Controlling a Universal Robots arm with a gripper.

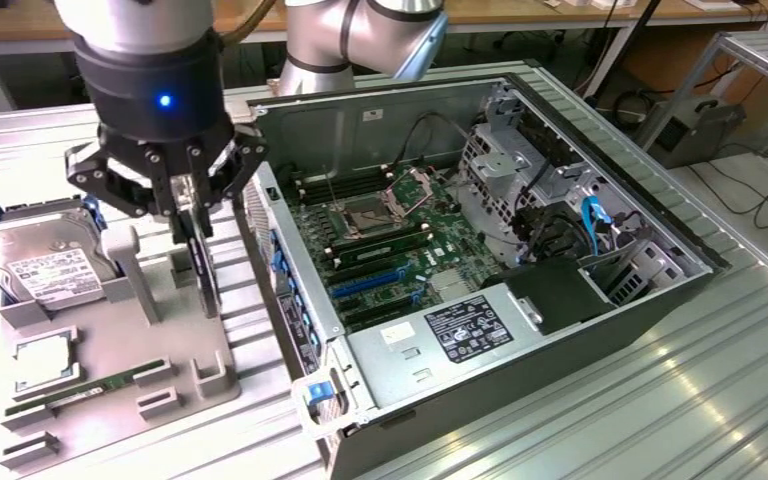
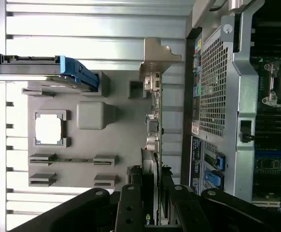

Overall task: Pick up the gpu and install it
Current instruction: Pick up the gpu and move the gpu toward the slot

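GPU card (image 1: 204, 282), a thin black rectangular board with a silver metal bracket (image 2: 160, 54) at one end, hangs from the gripper, lifted above the grey moulded fixture tray (image 1: 117, 345). The arm's black linkage gripper (image 1: 188, 222) hangs straight over the card's upper edge. Its two fingers sit one against each flat face of the GPU card, drawn in narrow and clamped on it. The wrist view looks along the card edge-on (image 2: 152, 128), from the gripper (image 2: 153, 193) toward the bracket. The card's lower edge has left its slot. Taking the exterior view as a clock face centred on the card, a silver hard drive with a white label (image 1: 40, 268) in a blue carrier stands at nine o'clock on the same tray. A square silver processor chip (image 1: 40, 362) lies at about eight o'clock, and a long narrow green memory stick (image 1: 84, 392) rests in its holders at seven o'clock. At three o'clock, just beside the tray, the open black computer case (image 1: 651, 300) lies on its side on the ribbed metal table (image 1: 624, 420). The green motherboard (image 1: 384, 250) is exposed inside it, and the perforated rear panel (image 2: 213, 87) faces the card.
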